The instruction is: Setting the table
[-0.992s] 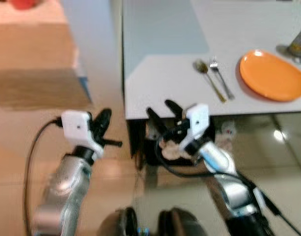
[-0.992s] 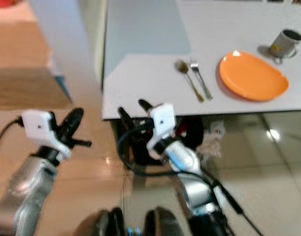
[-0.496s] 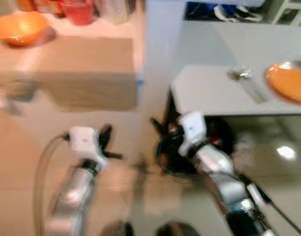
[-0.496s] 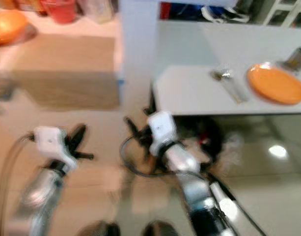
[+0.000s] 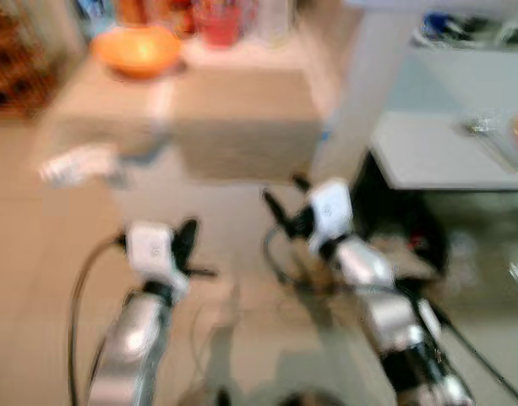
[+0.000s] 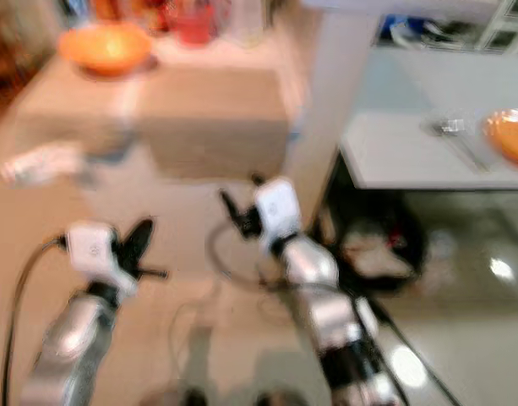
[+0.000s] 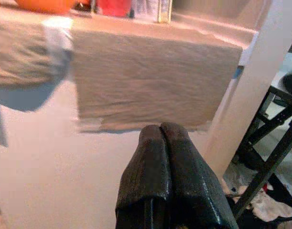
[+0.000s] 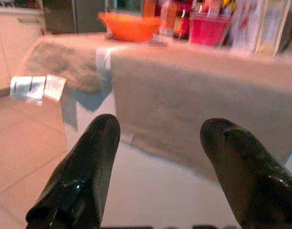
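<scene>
Blurred head views; fine detail not readable.

Nearest: left gripper (image 5: pixel 189 237) held over the glossy beige tiled floor (image 5: pixel 39 279), two black fingers (image 7: pixel 176 171) pressed flat together, nothing between them. Right gripper (image 6: pixel 239 203) raised a little further forward, close to the white table's near left corner, black fingers (image 8: pixel 84 176) spread wide apart, nothing held. Both silver arms bent up from below, a dark cable looping beside each.

Right of the grippers: white rectangular table (image 6: pixel 385 156) on dark crossed legs, with dark and pale clutter on the floor beneath it, kind not identifiable. Near the table's front edge, towards its right side, silver cutlery (image 6: pixel 451 135), most likely a fork and spoon lying side by side, too smeared to separate. Just beside the cutlery, at the frame's right edge, orange round plate (image 6: pixel 510 135), cut off by the frame.

Between the two tables: white square pillar (image 7: pixel 250 90).

Further back, left: low table covered by a tan cloth (image 8: pixel 193 90) hanging over its front edge. A pale blurred item (image 5: pixel 77 165) in front of its left end, nature unclear. On the far part of its top, near the left corner, orange round bowl (image 5: pixel 138 49); beside that, red translucent cup (image 8: pixel 208 27), with bottles and a clear container alongside, not distinguishable individually.
</scene>
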Robot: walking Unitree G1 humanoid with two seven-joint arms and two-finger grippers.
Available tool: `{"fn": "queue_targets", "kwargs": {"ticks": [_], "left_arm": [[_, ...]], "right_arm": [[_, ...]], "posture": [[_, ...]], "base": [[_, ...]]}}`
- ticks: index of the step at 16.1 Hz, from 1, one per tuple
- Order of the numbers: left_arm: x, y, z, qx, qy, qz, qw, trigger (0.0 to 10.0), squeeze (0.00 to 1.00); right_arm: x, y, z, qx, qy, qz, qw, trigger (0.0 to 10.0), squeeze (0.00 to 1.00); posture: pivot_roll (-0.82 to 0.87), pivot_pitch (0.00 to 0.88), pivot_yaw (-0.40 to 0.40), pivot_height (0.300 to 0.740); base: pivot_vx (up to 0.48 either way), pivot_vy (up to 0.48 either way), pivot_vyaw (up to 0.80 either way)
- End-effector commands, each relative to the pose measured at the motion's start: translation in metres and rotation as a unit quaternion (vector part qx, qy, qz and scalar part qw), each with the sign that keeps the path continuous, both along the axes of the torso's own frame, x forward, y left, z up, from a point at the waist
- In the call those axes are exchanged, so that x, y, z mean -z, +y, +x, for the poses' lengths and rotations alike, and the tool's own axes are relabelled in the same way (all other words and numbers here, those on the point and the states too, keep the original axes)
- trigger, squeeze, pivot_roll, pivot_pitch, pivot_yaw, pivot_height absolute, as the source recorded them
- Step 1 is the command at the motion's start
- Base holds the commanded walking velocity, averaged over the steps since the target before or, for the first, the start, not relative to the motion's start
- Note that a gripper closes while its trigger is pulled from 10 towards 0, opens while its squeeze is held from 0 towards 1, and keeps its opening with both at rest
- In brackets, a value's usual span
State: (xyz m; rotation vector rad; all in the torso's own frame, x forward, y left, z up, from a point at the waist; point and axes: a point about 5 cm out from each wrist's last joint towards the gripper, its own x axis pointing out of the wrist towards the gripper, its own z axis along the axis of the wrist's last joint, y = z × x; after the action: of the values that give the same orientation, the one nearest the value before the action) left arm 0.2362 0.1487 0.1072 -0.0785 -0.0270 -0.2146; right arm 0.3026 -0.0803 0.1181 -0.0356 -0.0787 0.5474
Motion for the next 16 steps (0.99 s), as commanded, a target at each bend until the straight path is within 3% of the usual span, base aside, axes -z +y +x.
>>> {"fn": "queue_targets", "kwargs": {"ticks": [1, 3, 6, 8, 9, 11, 16], "left_arm": [[-0.01, 0.003, 0.003, -0.002, -0.023, 0.01, 1.0, 10.0, 0.0], [-0.025, 0.006, 0.006, 0.0, -0.05, 0.006, 0.999, 10.0, 0.0], [-0.046, 0.002, 0.011, 0.012, -0.087, 0.006, 0.996, 10.0, 0.0], [-0.053, 0.0, 0.013, 0.02, -0.098, 0.008, 0.995, 10.0, 0.0], [-0.056, -0.001, 0.013, 0.025, -0.102, 0.007, 0.994, 10.0, 0.0], [-0.058, -0.002, 0.014, 0.03, -0.104, 0.01, 0.994, 10.0, 0.0], [-0.062, -0.005, 0.014, 0.04, -0.106, 0.012, 0.994, 10.0, 0.0]], "right_arm": [[-0.005, -0.001, 0.005, 0.008, 0.007, 0.014, 1.0, 10.0, 0.0], [-0.025, -0.002, 0.013, 0.028, -0.017, 0.062, 0.998, 10.0, 0.0], [-0.052, -0.009, 0.024, 0.056, -0.052, 0.072, 0.994, 10.0, 0.0], [-0.067, -0.006, 0.025, 0.033, -0.076, 0.084, 0.993, 10.0, 0.0], [-0.069, -0.004, 0.025, 0.034, -0.084, 0.059, 0.994, 10.0, 0.0], [-0.078, 0.005, 0.021, -0.001, -0.083, 0.097, 0.992, 10.0, 0.0], [-0.091, 0.012, 0.017, -0.032, -0.111, 0.081, 0.99, 10.0, 0.0]], "posture": [[-0.05, 0.079, -0.024, 0.74], [-0.04, 0.082, -0.022, 0.74], [-0.05, 0.083, -0.02, 0.74], [-0.05, 0.084, -0.017, 0.74], [-0.05, 0.085, -0.018, 0.74], [-0.05, 0.086, -0.017, 0.74], [-0.05, 0.088, -0.016, 0.74]], "base": [[0.33, 0.0, 0.8], [0.472, 0.0, 0.4], [0.48, 0.0, 0.52], [0.48, 0.0, 0.8], [0.48, 0.0, 0.0], [0.48, 0.0, 0.0], [0.48, 0.0, 0.0]]}}
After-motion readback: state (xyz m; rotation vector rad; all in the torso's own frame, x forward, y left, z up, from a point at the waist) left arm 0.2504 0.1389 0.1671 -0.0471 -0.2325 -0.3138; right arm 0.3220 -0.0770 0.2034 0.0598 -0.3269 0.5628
